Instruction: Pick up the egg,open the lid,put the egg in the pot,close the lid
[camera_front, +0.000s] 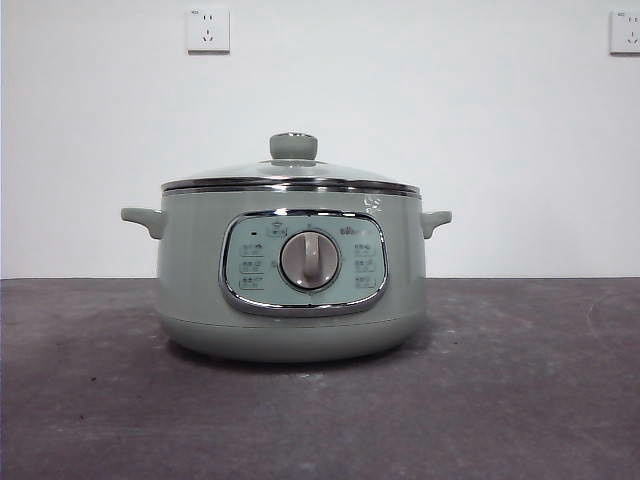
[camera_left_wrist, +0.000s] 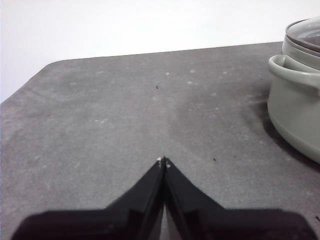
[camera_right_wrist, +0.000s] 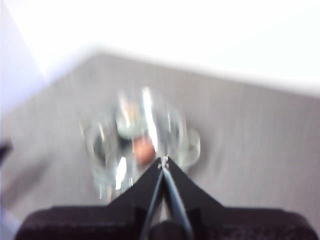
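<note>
Tool tips meet on both arms: the left tool (camera_left_wrist: 163, 161) hovers over bare counter (camera_left_wrist: 125, 120) near its rounded edge, beside one pot (camera_front: 291, 290). One lid (camera_front: 291, 178) covers it; the right tool (camera_right_wrist: 163, 162) hangs blurred above one egg (camera_right_wrist: 144, 148) showing through the glass.

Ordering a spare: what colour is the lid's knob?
Sage green, like the pot; the knob shows best in the front view.

White wall (camera_front: 450, 120), two wall sockets (camera_front: 208, 30), dark grey mottled tabletop (camera_front: 520, 400)
</note>
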